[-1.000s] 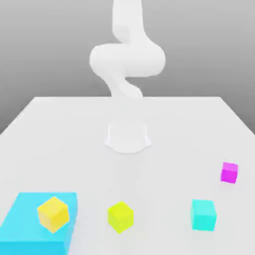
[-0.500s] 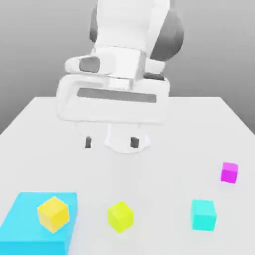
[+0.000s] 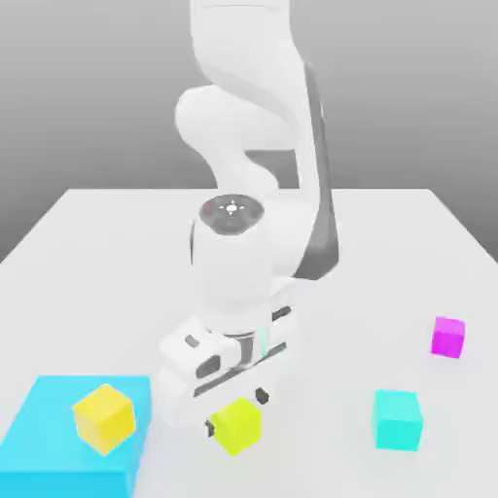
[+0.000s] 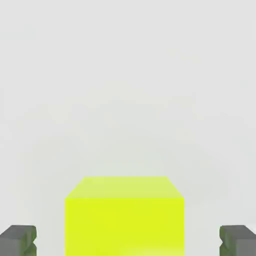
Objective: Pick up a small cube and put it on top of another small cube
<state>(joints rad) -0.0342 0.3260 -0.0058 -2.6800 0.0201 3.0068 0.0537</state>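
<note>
Gripper fingers spread wide, straddling lime cube, not touching. Cube likely light, rigid, smooth; pinch flat opposite side faces.

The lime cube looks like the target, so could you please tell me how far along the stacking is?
Done: the claw is lowered around the lime cube, fingers open either side. In hand: nothing yet; the cube sits on the table. Left: closing, lifting and placing it on another cube, perhaps the cyan cube.
</note>
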